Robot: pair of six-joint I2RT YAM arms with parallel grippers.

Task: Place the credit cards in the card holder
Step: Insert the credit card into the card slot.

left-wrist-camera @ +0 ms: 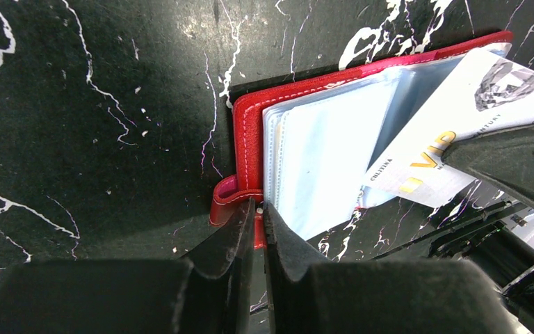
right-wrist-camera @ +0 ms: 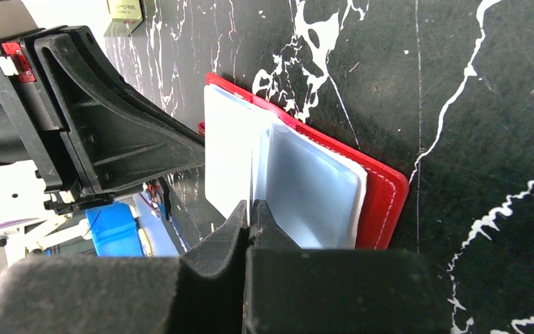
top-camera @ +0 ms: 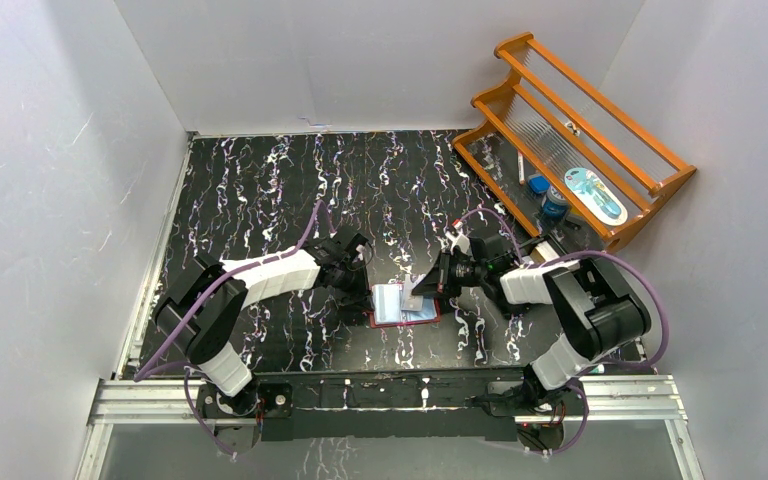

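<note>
Left end effector [left-wrist-camera: 259, 224], mine, is clamping the edge tab of the red card holder [left-wrist-camera: 247, 132], which is lying open on the table [top-camera: 260, 190] betw. both arms. My right end effector [right-wrist-camera: 252, 217] is gripping a pale credit card [left-wrist-camera: 431, 118], holding it tilted w/ its corner over the clear pockets [left-wrist-camera: 320, 153].

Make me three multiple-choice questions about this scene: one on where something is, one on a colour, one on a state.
1. Where is the card holder? A between the left gripper and the right gripper, on the table; B far left corner; C far right corner.
2. Its cover colour? A blue; B red; C green.
3. The holder is: A folded shut; B lying open; C standing upright.
Answers: A, the top view shows it there; B, red rim visible; B, clear pockets exposed.
</note>
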